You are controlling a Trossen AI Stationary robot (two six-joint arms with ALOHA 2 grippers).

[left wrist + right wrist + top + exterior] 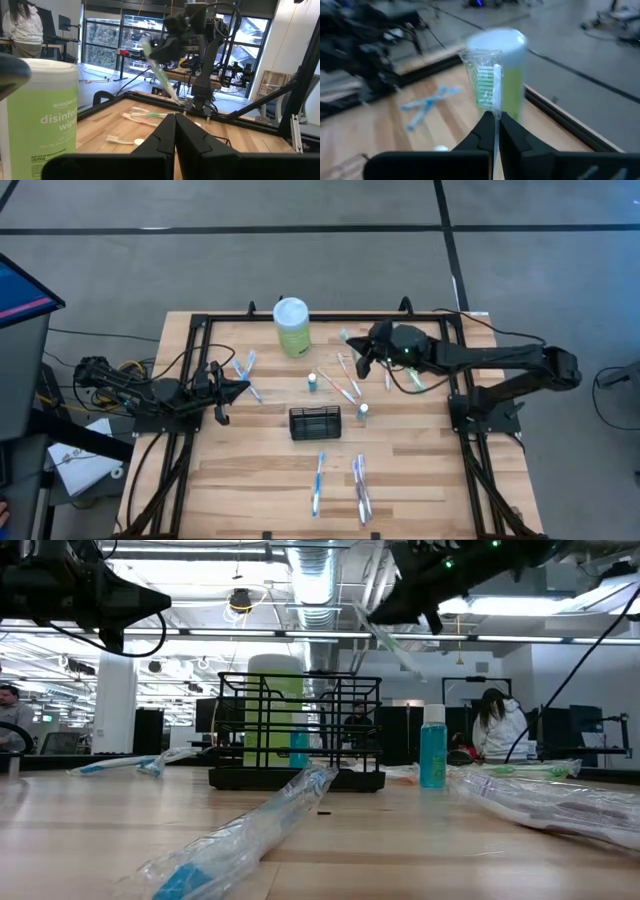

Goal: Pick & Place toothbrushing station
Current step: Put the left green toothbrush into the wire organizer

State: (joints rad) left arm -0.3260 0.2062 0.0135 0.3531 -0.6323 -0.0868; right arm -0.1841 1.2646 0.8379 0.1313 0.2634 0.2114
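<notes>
The right end effector (pixel 495 131) is clamped on a wrapped toothbrush (pixel 490 87), raised clear for transfer to the caddy (pixel 315 422). The left end effector (pixel 243 388) is closed, empty.

Even, bright indoor light falls on the wooden table (pixel 400 470) from above, and shadows under the objects are faint and short. In the low view, ceiling strip lights (pixel 540 608) glare white behind the wire caddy (pixel 298 730), turning it into a dark outline, and the wrapped toothbrush (pixel 240 830) nearest the camera is soft. In the left wrist view, the windows (pixel 112 37) are washed out. The right wrist view is blurred in the background, including the green bottle (pixel 507 70).
</notes>
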